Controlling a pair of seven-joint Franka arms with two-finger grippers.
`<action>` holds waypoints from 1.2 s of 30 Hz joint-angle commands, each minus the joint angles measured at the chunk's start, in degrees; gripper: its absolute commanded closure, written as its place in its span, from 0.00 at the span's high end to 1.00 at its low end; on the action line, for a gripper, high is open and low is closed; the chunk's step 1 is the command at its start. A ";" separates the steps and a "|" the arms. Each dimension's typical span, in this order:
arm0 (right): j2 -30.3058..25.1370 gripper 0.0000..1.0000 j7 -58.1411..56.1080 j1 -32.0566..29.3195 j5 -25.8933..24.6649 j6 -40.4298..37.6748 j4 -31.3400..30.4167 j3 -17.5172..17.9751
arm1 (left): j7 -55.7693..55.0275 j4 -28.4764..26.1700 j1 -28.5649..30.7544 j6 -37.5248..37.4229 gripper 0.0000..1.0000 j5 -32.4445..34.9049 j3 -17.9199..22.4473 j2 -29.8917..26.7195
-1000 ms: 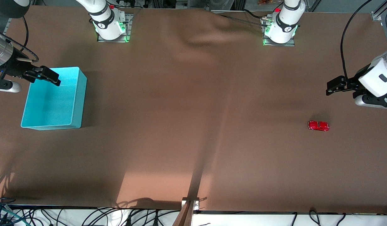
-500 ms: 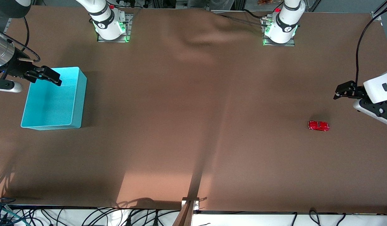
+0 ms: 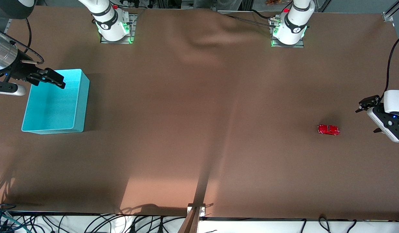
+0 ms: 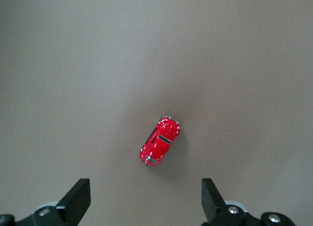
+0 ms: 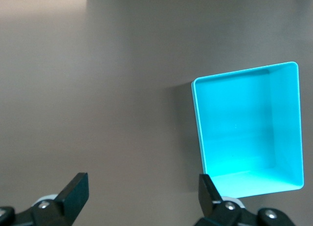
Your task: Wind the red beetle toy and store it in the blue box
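Note:
The red beetle toy (image 3: 328, 129) stands on the brown table toward the left arm's end. It also shows in the left wrist view (image 4: 160, 141), a short way ahead of the fingertips. My left gripper (image 3: 371, 117) hangs open and empty above the table, beside the toy and closer to the table's end; its fingers are wide apart (image 4: 145, 201). The blue box (image 3: 54, 106) stands empty at the right arm's end. My right gripper (image 3: 59, 81) is open and empty over the box's edge farthest from the front camera. In the right wrist view (image 5: 143, 196) the box (image 5: 249, 138) lies beside one fingertip.
A brown cloth covers the table, with a wrinkle (image 3: 202, 38) between the two arm bases. A post (image 3: 195, 213) and cables lie at the table's edge nearest the front camera.
My left gripper has swung out toward the table's end and come down beside the toy, turning to face the table. My right gripper has barely shifted over the box.

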 commanded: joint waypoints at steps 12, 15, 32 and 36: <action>0.39 1.00 -0.73 -0.19 0.85 -0.94 1.24 0.05 | 24.80 -20.83 4.36 26.03 1.00 0.24 -1.89 1.77; 0.39 1.00 -0.73 -0.19 0.85 -0.94 1.24 0.05 | 26.75 -25.76 5.59 32.18 1.00 0.15 -2.95 0.80; 0.39 1.00 -0.82 -0.19 0.85 -0.94 1.24 0.05 | 30.53 -30.43 6.12 40.11 1.00 0.77 -3.56 2.11; 0.39 1.00 -0.82 -0.19 0.85 -0.94 1.15 0.05 | 30.62 -30.17 6.04 40.20 0.96 0.77 -3.56 2.64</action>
